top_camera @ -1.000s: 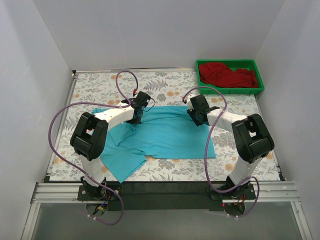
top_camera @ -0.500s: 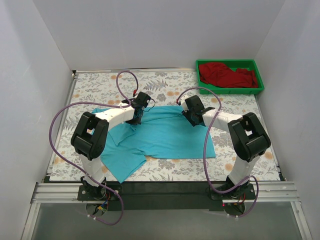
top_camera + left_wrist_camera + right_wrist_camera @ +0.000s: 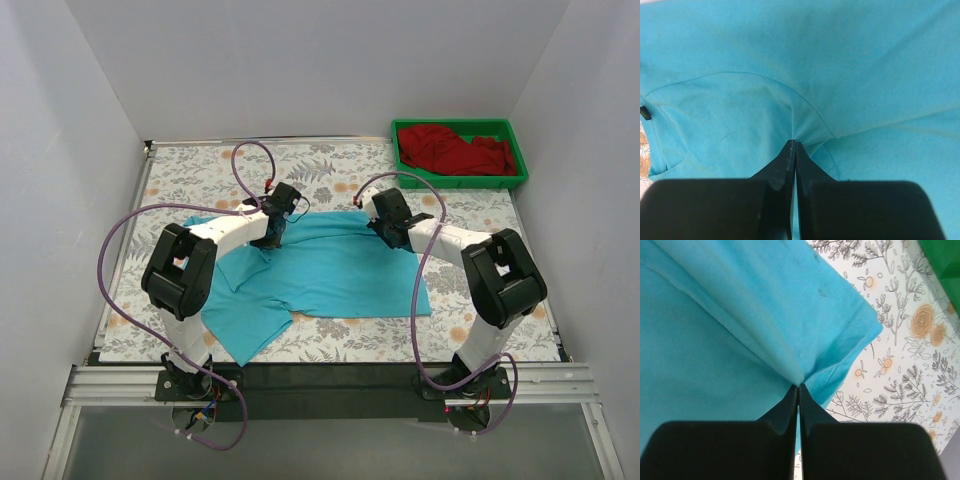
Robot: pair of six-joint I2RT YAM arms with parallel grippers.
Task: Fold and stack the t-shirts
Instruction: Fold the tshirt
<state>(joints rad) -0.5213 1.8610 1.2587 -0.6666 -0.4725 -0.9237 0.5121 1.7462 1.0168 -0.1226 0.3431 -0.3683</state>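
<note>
The turquoise-blue t-shirt [image 3: 330,275] lies spread on the flowered table, partly folded, one sleeve toward the front left. My left gripper [image 3: 272,236] is shut on a pinch of its cloth at the upper left; the left wrist view shows the fingertips [image 3: 793,143] closed on a raised fold of the shirt [image 3: 840,75]. My right gripper [image 3: 392,232] is shut on the shirt's upper right edge; the right wrist view shows its tips [image 3: 798,386] pinching the cloth [image 3: 715,340] near a hemmed corner. The dark red t-shirt [image 3: 455,150] lies crumpled in the green tray [image 3: 460,181].
The green tray stands at the back right corner. White walls enclose the table on three sides. Purple cables loop over both arms. Flowered tablecloth [image 3: 180,170] shows around the shirt, and in the right wrist view [image 3: 910,350].
My right gripper has closed on the shirt's upper edge, staying nearly in place. The left gripper has stayed in place.
</note>
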